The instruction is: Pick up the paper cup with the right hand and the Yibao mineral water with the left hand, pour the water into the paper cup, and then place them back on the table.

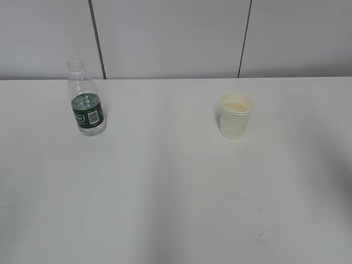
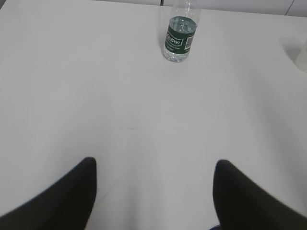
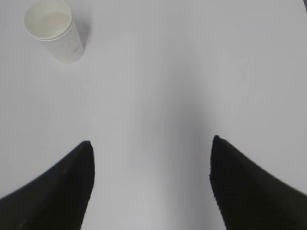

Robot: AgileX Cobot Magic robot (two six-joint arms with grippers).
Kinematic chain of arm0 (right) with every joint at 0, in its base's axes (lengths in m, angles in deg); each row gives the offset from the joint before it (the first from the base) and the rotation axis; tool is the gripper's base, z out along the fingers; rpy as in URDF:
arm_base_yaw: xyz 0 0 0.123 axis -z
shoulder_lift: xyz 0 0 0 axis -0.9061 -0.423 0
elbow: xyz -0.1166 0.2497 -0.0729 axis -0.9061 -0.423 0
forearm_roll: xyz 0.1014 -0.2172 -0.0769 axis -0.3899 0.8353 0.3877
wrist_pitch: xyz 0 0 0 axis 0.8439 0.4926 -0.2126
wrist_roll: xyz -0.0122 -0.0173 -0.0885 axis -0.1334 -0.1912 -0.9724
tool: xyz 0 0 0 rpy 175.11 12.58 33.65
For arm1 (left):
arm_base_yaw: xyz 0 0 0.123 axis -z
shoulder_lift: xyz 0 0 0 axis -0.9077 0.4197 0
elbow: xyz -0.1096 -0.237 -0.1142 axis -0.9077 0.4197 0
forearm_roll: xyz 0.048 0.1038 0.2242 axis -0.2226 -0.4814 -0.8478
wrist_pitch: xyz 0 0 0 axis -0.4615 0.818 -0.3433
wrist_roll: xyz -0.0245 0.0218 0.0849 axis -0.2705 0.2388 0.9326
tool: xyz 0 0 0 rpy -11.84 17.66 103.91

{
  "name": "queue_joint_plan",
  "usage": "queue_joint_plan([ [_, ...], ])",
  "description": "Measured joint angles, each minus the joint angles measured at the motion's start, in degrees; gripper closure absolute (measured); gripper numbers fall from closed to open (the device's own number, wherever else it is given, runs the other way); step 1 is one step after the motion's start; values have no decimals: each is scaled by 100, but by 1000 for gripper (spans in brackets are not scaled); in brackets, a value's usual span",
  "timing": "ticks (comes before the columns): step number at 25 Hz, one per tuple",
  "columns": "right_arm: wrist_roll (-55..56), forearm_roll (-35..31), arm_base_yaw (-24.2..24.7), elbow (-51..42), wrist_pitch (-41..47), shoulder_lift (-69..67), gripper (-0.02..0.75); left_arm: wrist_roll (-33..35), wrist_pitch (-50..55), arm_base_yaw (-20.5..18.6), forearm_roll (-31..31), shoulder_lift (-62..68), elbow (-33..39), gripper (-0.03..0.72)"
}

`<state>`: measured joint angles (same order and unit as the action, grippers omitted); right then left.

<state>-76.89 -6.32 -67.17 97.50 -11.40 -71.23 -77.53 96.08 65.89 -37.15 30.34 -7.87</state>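
Note:
The Yibao mineral water bottle point(image 1: 86, 102) stands upright and capless on the white table point(image 1: 165, 187) at the far left; it also shows in the left wrist view point(image 2: 180, 32). The paper cup point(image 1: 236, 115) stands upright right of centre, with pale liquid inside; it also shows in the right wrist view point(image 3: 53, 30). My left gripper point(image 2: 153, 165) is open and empty, well short of the bottle. My right gripper point(image 3: 151, 143) is open and empty, well short of the cup and to its right. Neither arm shows in the exterior view.
A grey panelled wall point(image 1: 176, 38) rises behind the table's far edge. A faint edge of the cup shows at the right border of the left wrist view point(image 2: 301, 55).

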Motion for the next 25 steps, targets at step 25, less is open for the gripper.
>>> queue_joint_plan([
  [25,-78,-160,-104,-517,2263,3803,153,0,0,0,0,0,0,219],
])
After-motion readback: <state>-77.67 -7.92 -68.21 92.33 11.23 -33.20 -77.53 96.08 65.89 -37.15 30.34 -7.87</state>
